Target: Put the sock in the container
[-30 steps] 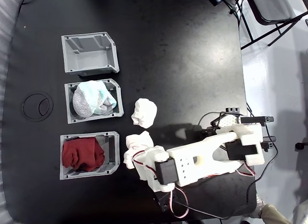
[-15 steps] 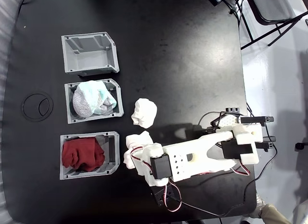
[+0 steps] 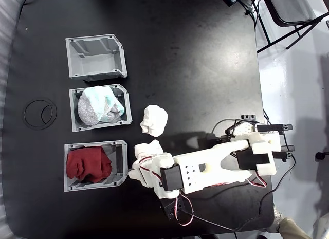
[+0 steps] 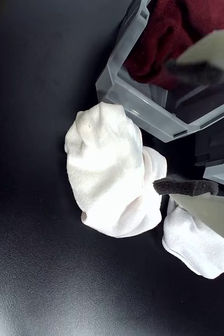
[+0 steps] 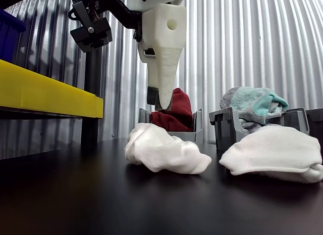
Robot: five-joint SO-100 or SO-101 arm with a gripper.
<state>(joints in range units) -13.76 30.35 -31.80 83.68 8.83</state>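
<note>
Since 1.0 s ago the arm (image 3: 216, 164) has shifted slightly to the left in the fixed view, and the gripper (image 3: 138, 169) now sits over the sock (image 3: 145, 155); nothing else on the table (image 3: 195, 59) has moved.

Sock: lower centre of the fixed view, just right of the red-cloth bin (image 3: 95, 166), on the table. Partly covered by the gripper there.

Wrist view: sock (image 4: 112, 170) fills the centre of the frame. Jaws spread apart. One foam pad (image 4: 185, 186) touches the sock's right edge; the other pad (image 4: 195, 72) hangs over the red-cloth bin (image 4: 143, 110), at upper right. Sock is not between the pads; most of it lies left of them.

Other view: gripper (image 5: 164, 101) tip is just above the sock (image 5: 164, 151), contact unclear.

Second white lump (image 3: 154, 120) lies apart, above the sock in the fixed view. Container (image 3: 96, 57) sits empty at upper left, well apart from the sock. Mint-cloth bin (image 3: 99, 107) is between the other two bins.
</note>
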